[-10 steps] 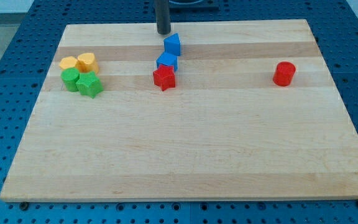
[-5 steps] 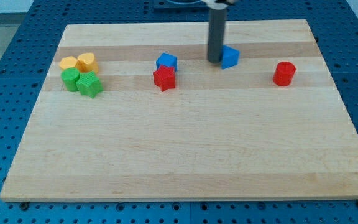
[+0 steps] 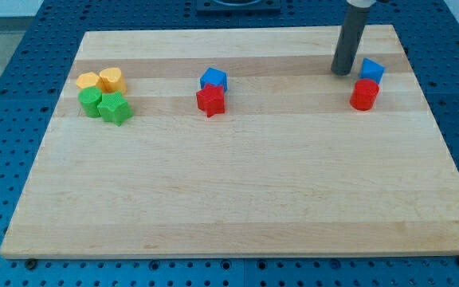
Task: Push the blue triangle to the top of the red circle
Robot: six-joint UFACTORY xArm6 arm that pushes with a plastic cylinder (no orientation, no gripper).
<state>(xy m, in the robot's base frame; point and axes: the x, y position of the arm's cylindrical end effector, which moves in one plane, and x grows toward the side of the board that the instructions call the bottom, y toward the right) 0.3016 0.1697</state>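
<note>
The blue triangle (image 3: pixel 372 70) lies at the view's upper right, just above the red circle (image 3: pixel 364 94) and touching or nearly touching it. My tip (image 3: pixel 342 72) stands on the board just left of the blue triangle, a small gap away from it. The dark rod rises from the tip to the view's top edge.
A blue block (image 3: pixel 213 79) and a red star (image 3: pixel 210 100) sit together at the upper middle. Two yellow blocks (image 3: pixel 100 80) and two green blocks (image 3: pixel 104 104) cluster at the upper left. The wooden board (image 3: pixel 229 199) lies on a blue pegboard surface.
The blue triangle has been pushed from the upper middle rightward to just above the red circle. My tip has followed it to the right.
</note>
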